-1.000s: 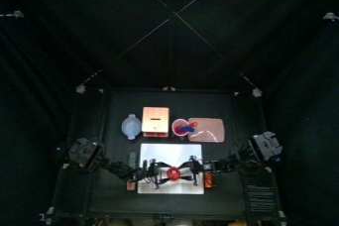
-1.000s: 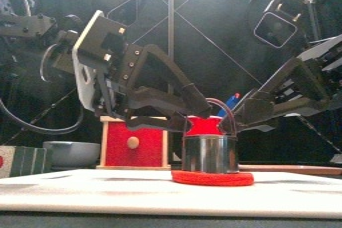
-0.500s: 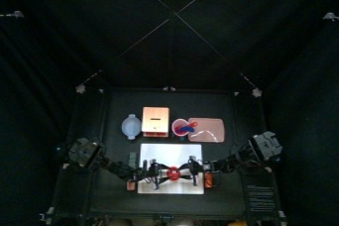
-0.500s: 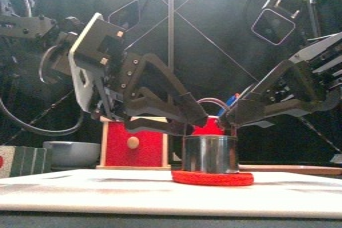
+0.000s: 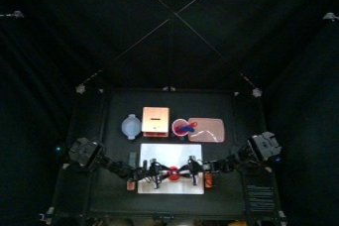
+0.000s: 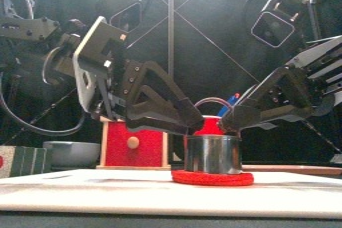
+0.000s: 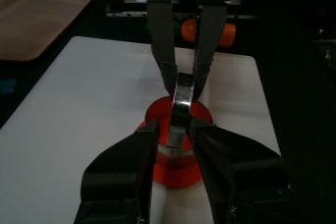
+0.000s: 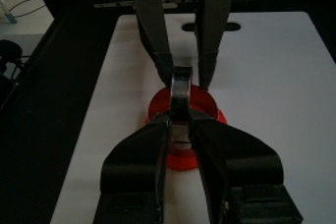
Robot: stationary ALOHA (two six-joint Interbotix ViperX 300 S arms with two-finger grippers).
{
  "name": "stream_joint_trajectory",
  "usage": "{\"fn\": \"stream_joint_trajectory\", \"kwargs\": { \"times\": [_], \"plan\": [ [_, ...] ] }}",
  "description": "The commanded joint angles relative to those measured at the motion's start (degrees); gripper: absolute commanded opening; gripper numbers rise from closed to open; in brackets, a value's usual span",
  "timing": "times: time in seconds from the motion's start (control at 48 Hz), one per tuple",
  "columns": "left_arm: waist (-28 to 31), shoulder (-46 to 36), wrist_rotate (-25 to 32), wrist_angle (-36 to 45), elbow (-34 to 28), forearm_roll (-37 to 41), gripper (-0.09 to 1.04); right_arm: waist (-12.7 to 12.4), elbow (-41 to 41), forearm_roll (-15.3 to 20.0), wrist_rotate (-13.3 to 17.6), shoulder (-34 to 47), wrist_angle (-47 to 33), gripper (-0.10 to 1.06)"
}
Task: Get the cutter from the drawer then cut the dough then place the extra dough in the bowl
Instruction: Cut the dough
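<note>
Cutter [image 6: 211, 155] upright on red dough [image 6: 211, 179], white board [image 6: 80, 188]

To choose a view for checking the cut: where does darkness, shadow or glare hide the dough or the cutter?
Top view: the white cutting board is brightest; the dough is a tiny red spot. Front view: the cutter shines without glare, and the dough around its foot is well lit. Both wrist views: the board is bright, the dough dim red, no glare.
</note>
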Motion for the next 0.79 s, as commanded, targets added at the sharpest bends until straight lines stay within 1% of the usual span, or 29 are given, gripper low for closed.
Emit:
{"fn": "stream_joint_trajectory", "kwargs": {
  "times": [0.021, 0.271, 0.562, 0.792],
  "plan": [
    [0.2, -1.6, 0.0, -0.1, -0.4, 0.9, 0.68, -0.9, -0.5, 0.2, 0.0, -0.8, -0.2, 0.61],
    [-0.3, -1.6, 0.0, 2.4, -0.3, 1.1, 0.62, -2.0, -0.4, 0.4, 0.0, -0.9, 0.4, 0.6],
    [-0.4, -0.9, -0.1, 8.5, -0.2, 1.1, 0.5, -2.2, -0.7, 0.2, 0.1, -0.9, 3.3, 0.6],
    [-0.4, 0.0, -0.2, 10.8, -0.1, 1.1, 0.49, -2.3, -0.8, 0.2, 0.1, -0.4, 6.3, 0.59]
  ]
}}
